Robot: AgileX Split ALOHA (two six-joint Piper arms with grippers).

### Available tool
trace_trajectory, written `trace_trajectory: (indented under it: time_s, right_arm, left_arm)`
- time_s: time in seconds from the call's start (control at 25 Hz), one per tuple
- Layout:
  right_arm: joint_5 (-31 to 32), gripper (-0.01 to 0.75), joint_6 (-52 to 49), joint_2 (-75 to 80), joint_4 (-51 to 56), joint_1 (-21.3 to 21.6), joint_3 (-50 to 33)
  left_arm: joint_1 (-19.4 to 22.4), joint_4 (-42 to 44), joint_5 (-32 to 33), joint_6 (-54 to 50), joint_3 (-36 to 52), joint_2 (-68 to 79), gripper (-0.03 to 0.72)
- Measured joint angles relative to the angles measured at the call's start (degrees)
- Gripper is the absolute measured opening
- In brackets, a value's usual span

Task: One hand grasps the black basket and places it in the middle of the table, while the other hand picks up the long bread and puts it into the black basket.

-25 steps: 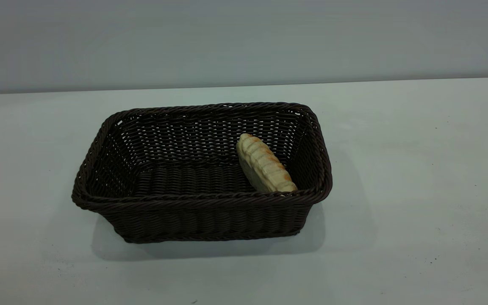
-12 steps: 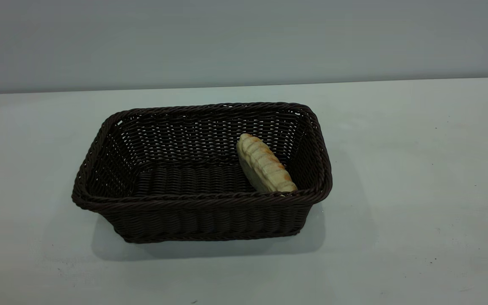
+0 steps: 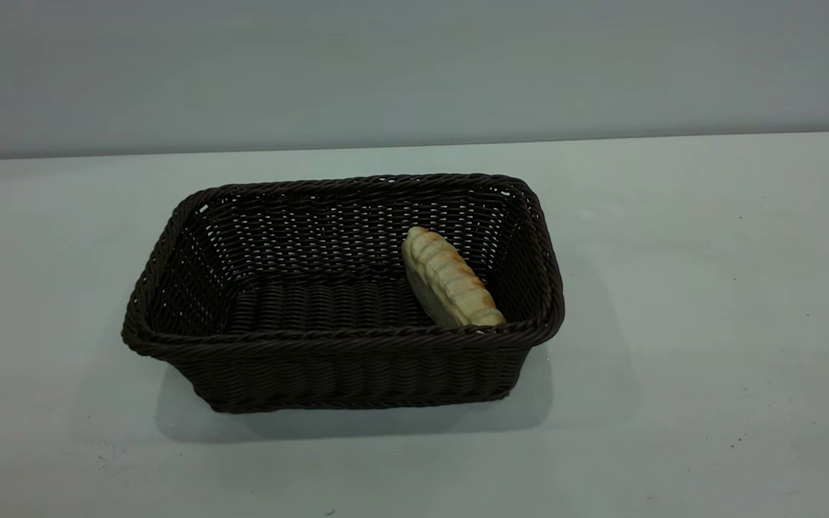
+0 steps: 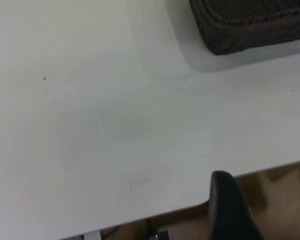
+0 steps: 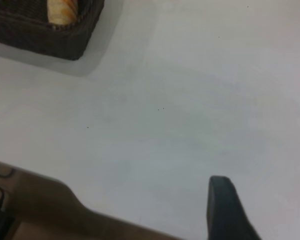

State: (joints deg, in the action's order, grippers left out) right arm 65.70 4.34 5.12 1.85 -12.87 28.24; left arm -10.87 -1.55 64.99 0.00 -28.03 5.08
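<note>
The black basket (image 3: 328,338) stands in the middle of the table (image 3: 695,288). The long bread (image 3: 450,279) lies inside it at the right end, tilted against the side wall. Neither arm shows in the exterior view. In the left wrist view a corner of the basket (image 4: 250,25) shows far off, and my left gripper (image 4: 265,202) is open and empty over the table's near edge. In the right wrist view the basket (image 5: 40,35) and the bread (image 5: 62,11) show far off, and my right gripper (image 5: 262,205) is open and empty above the bare table.
The table's edge (image 4: 155,212) with brown floor beyond shows in the left wrist view, and again in the right wrist view (image 5: 75,197). A grey wall (image 3: 414,72) runs behind the table.
</note>
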Motion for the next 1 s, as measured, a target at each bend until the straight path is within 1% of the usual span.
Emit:
trace_trajectory:
  time_s: [0.16, 0.36, 0.52, 0.68, 1.0]
  right_arm:
    - [0.00, 0.357, 0.00, 0.00, 0.35, 2.36, 0.00]
    - [0.00, 0.357, 0.00, -0.04, 0.39, 8.43, 0.00]
    - [0.00, 0.357, 0.00, -0.04, 0.39, 12.93, 0.00]
    - [0.00, 0.357, 0.00, -0.04, 0.41, 14.52, 0.00]
    - [0.05, 0.357, 0.00, -0.04, 0.45, 14.58, 0.00]
  left_arm:
    - [1.19, 0.00, 0.00, 0.00, 0.00, -2.02, 0.436]
    - [5.16, 0.00, 0.00, 0.00, 0.00, -5.25, 0.436]
    - [6.99, 0.00, 0.07, 0.00, 0.00, -6.17, 0.436]
    - [7.33, 0.00, 0.07, 0.00, 0.00, -6.23, 0.436]
    - [7.33, 0.00, 0.07, 0.00, 0.00, -6.23, 0.436]
